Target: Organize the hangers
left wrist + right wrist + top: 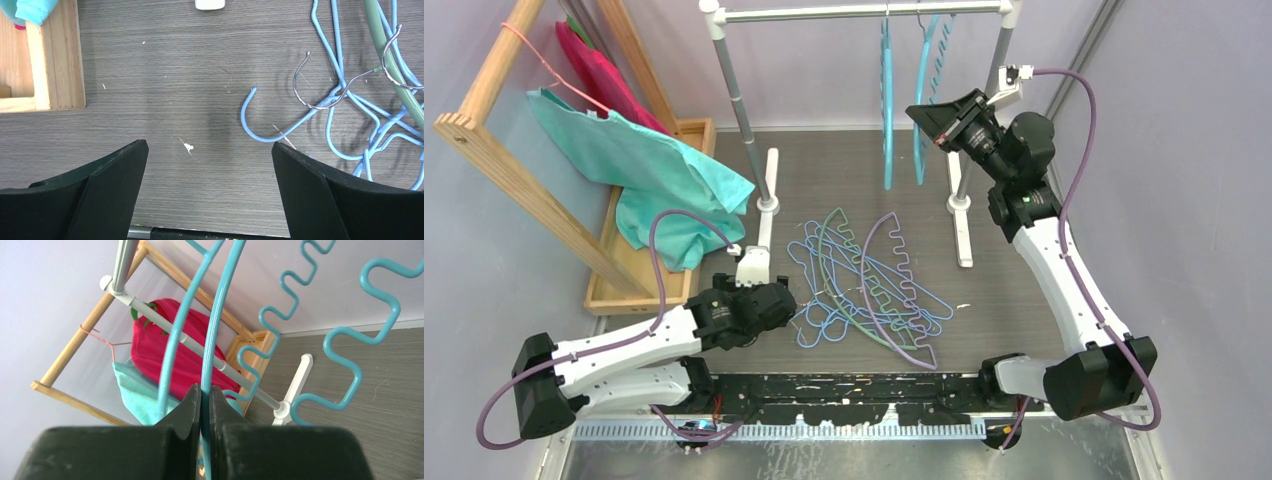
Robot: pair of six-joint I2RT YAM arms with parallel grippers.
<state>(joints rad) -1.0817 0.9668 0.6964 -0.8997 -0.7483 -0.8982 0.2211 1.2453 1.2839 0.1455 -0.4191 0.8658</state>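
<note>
Here, right hand (202, 390) seemingly pinches 1 teal hanger (207, 340).

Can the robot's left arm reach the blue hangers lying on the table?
Probably yes. The left gripper hangs just beside the light-blue wire hangers with its jaws open, and only bare table lies between them; nothing blocks the way.

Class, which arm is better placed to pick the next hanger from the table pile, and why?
Left. The left gripper is open, low beside the pile; the right gripper is up at the rail, shut on a teal hanger.
</note>
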